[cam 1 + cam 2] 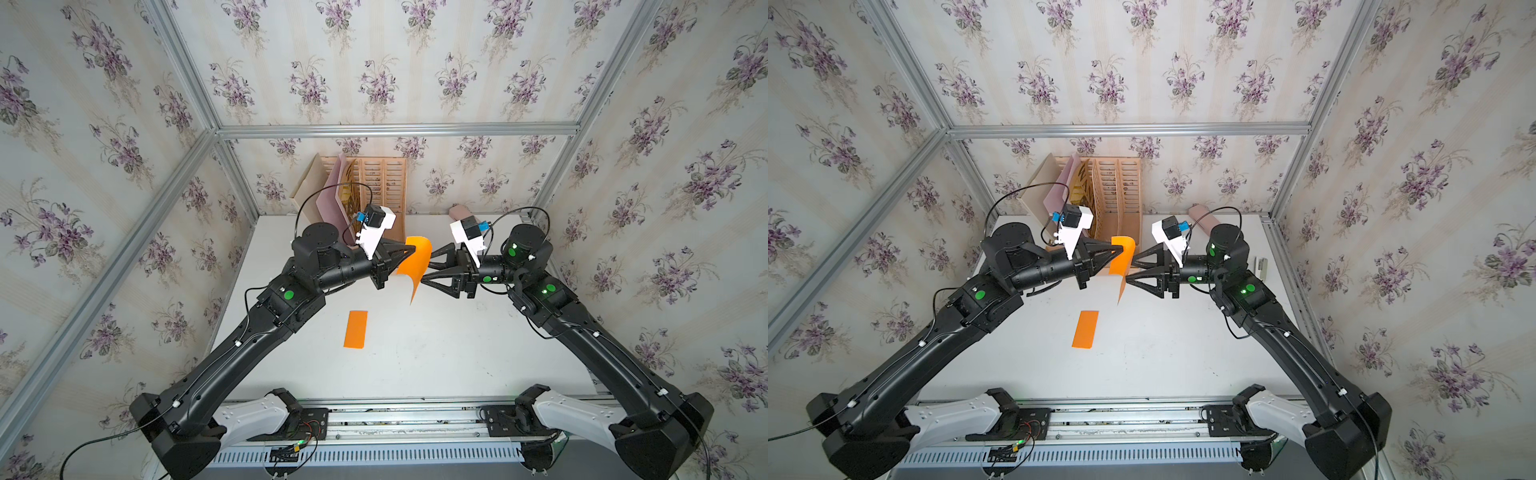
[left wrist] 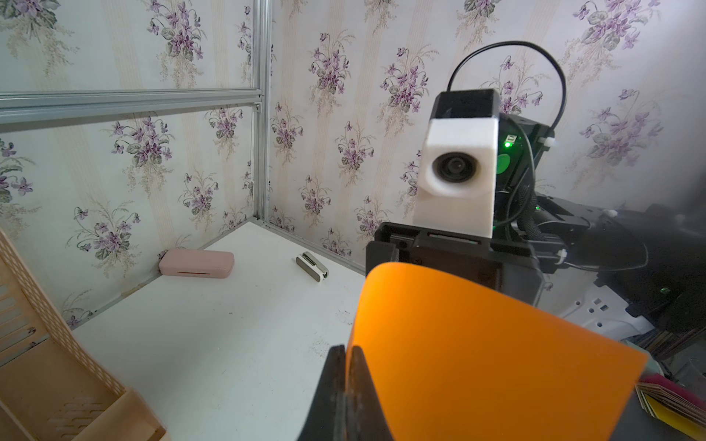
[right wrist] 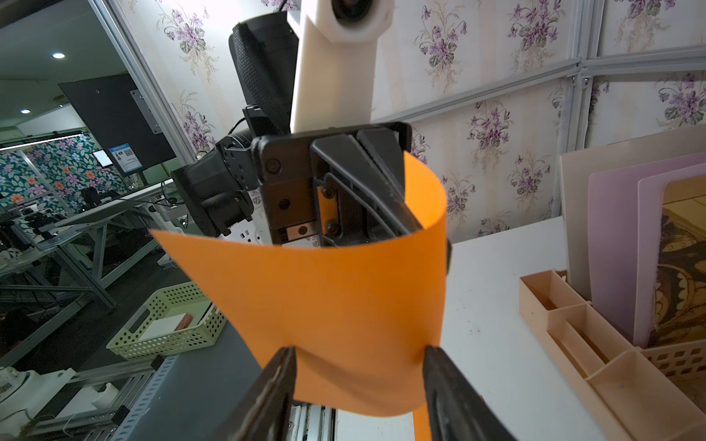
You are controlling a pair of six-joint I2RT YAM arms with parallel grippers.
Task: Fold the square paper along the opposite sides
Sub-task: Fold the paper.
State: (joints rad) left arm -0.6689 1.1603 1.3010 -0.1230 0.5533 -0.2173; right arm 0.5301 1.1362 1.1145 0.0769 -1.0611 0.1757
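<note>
Well, over the white worktop [image 1: 415,365] the square paper [image 1: 415,259] hangs in mid-air between the two arms, bowed into a loose curl. I can see no crease in it, so the fold proper looks yet to come: opposite edges must meet and be pressed flat. A narrow orange strip [image 1: 355,329] lies flat nearer the front, perhaps a sheet already folded. Left gripper [image 2: 345,349]: jaws together, pinching the paper's edge. Right gripper [image 3: 359,353]: jaws about halfway apart, straddling the curl, tips seemingly brushing both sides, not clamped.

Both top views look down on the table [image 1: 415,365]; wrist views face each other, close.
</note>
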